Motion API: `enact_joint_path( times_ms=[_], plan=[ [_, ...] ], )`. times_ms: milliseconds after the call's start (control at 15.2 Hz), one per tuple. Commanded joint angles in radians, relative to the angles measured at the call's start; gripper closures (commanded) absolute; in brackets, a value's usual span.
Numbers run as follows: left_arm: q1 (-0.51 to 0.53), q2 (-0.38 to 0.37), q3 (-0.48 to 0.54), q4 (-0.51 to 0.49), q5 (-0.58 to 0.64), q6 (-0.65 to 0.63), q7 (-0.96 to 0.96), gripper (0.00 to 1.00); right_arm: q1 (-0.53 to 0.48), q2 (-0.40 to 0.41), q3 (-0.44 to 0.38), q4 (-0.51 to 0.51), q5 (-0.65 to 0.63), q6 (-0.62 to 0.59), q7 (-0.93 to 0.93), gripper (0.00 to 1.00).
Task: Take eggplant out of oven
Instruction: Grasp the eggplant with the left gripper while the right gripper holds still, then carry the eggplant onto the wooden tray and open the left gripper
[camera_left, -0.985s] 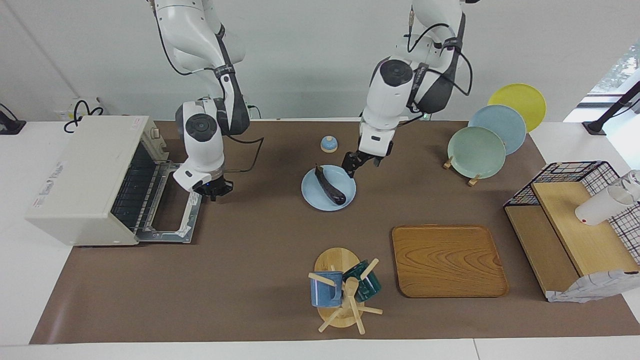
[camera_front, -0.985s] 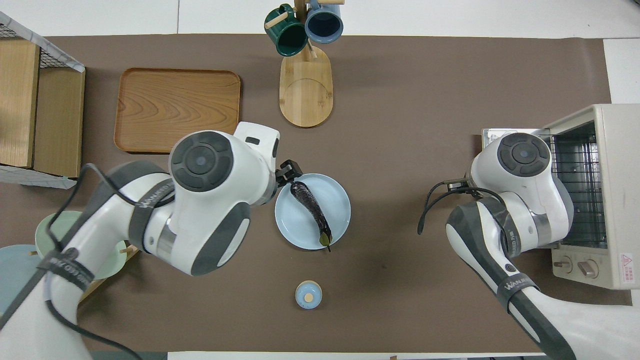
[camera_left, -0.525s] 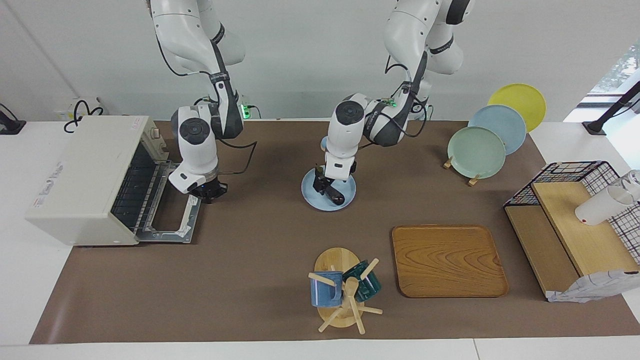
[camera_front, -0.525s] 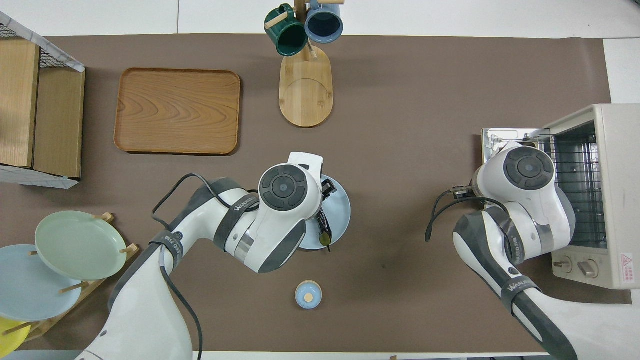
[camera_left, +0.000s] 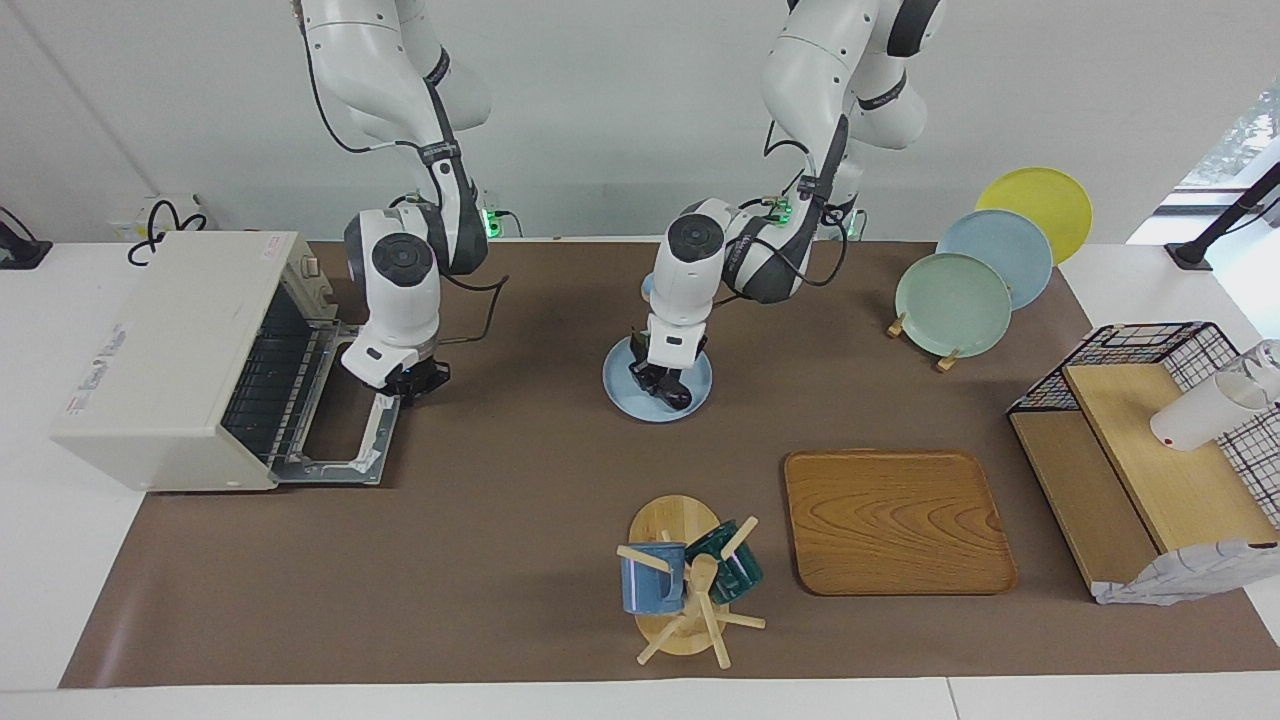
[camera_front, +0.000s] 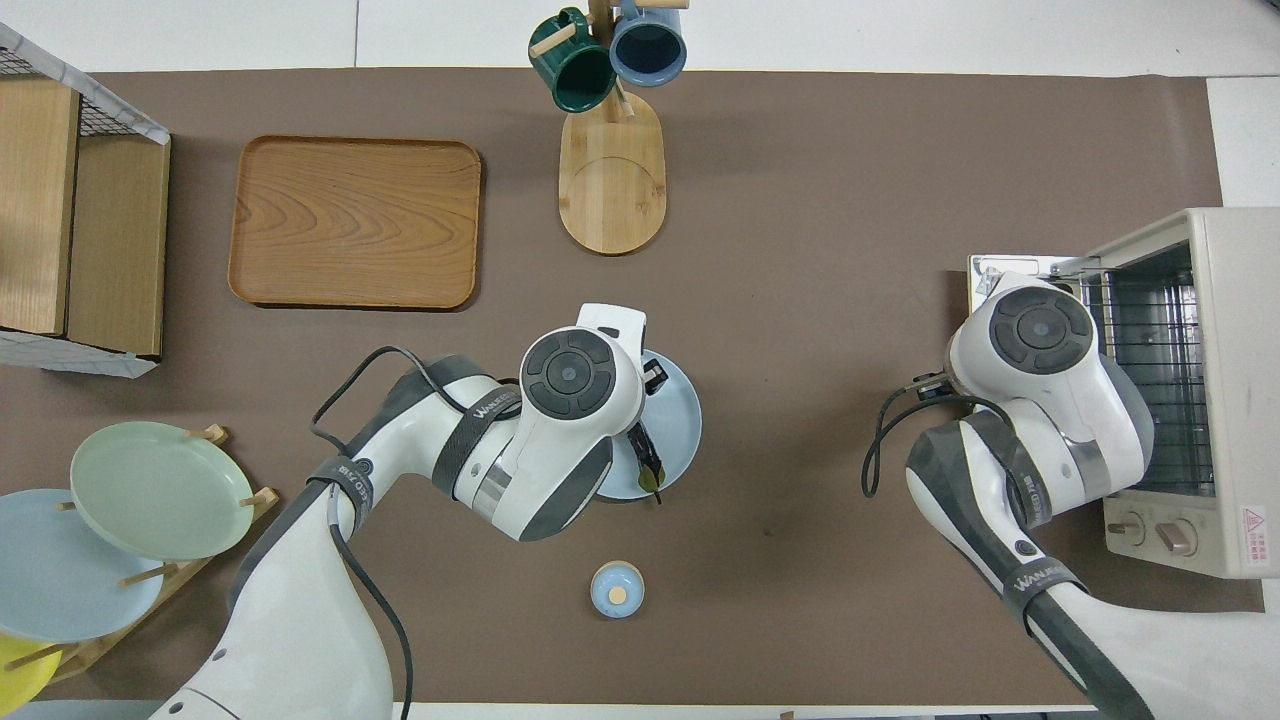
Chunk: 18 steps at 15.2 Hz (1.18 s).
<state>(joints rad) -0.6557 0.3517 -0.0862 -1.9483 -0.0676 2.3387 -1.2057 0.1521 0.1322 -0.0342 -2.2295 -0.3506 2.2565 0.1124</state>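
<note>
Eggplant (camera_left: 673, 393) is not in the oven (camera_left: 170, 355); it lies on the light blue plate (camera_left: 622, 392) mid-worktop, well apart from the oven, which stands open at the right arm's end with its door (camera_left: 345, 440) dropped flat and the wire rack (camera_left: 262, 375) looking bare. Left gripper (camera_left: 660, 378) is down on the plate, right over the eggplant's middle; in the overhead view the wrist hides most of the body and only the stem end (camera_front: 650, 472) shows, pointing toward the robots. Long axis runs roughly nearer-to-farther from the robots, slightly skewed, so a grasp across the short axis looks right. The left jaws are about half open; can't tell whether they're already pinching it, and contact isn't readable either. Left arm pose: elbow folded low, forearm reaching in from its own end, wrist pitched steeply down. Right gripper (camera_left: 412, 381) hangs low at the edge of the open door nearest the robots, jaws' state unreadable; that arm looks parked, waiting. My read: the left arm is far nearer, so any next move on the eggplant is its job. Risk: the plate sliding if the jaws push sideways.
</note>
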Motion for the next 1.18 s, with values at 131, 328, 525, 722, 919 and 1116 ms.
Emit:
enact_joint_path(
  times_ms=[131, 328, 525, 722, 919, 1116],
  plan=[
    [0.013, -0.046, 0.02, 0.043, 0.002, -0.083, 0.083, 1.0, -0.121, -0.074, -0.001, 0.096, -0.002, -0.135, -0.213, 1.0],
    [0.14, -0.056, 0.025, 0.158, 0.002, -0.232, 0.289, 1.0, -0.157, -0.1, -0.003, 0.136, 0.018, -0.213, -0.289, 1.0],
    [0.273, -0.019, 0.023, 0.264, 0.002, -0.301, 0.539, 1.0, -0.186, -0.129, -0.003, 0.137, 0.022, -0.239, -0.322, 1.0],
    [0.413, 0.001, 0.023, 0.279, -0.004, -0.285, 0.772, 1.0, -0.226, -0.169, -0.004, 0.148, 0.024, -0.294, -0.368, 1.0],
    [0.513, 0.064, 0.022, 0.336, -0.004, -0.283, 0.94, 1.0, -0.217, -0.181, -0.001, 0.287, 0.126, -0.469, -0.362, 1.0],
    [0.556, 0.173, 0.023, 0.422, 0.002, -0.237, 1.038, 1.0, -0.212, -0.177, 0.014, 0.405, 0.241, -0.583, -0.362, 1.0]
  ],
)
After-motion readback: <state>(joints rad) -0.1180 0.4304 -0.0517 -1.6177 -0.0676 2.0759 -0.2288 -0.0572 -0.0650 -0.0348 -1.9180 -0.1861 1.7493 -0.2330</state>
